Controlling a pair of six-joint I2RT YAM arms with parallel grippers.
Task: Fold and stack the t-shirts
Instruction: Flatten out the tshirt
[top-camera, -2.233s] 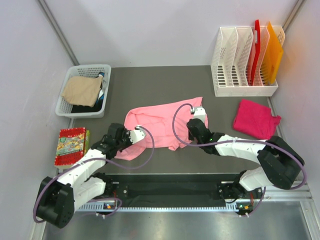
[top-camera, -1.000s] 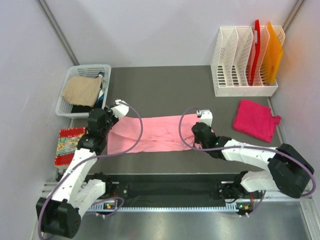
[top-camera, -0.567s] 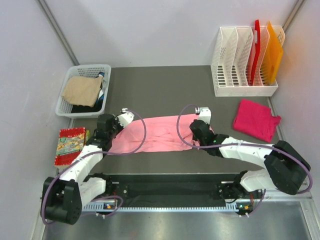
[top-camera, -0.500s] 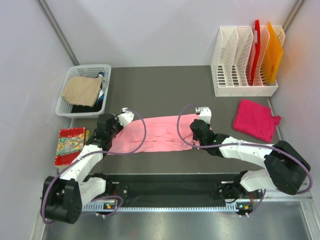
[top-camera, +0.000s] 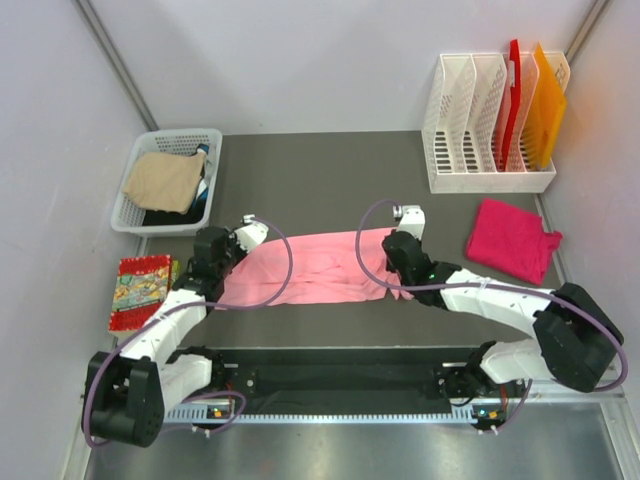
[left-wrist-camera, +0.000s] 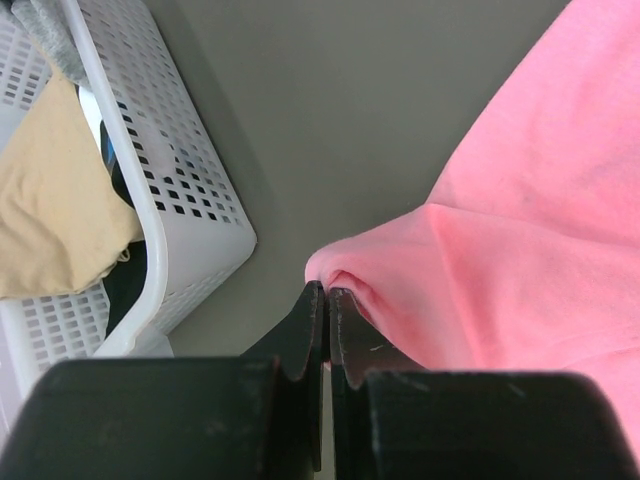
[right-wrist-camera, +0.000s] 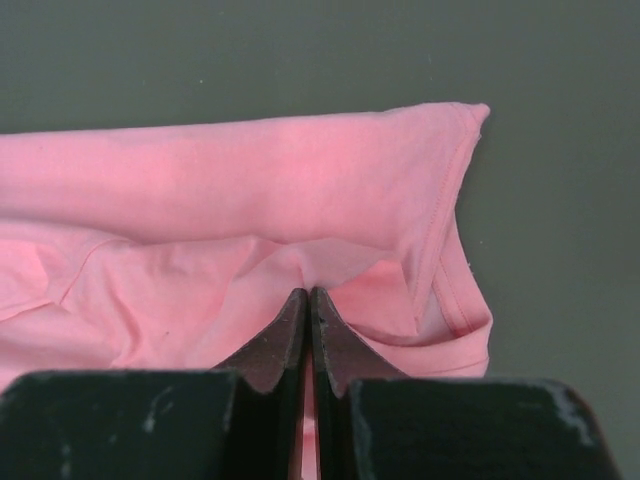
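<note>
Ok, left gripper: jaws pressed together, pinching the left edge of the salmon-pink t-shirt, near the basket. Bunched two seconds back, it's now pulled into a flat band across the counter, probably ready to fold. Right gripper: jaws pinching a pucker at its right end. Magenta t-shirt lies well apart, far right.

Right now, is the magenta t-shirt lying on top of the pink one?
No, the magenta t-shirt lies apart, right of the pink t-shirt.
</note>
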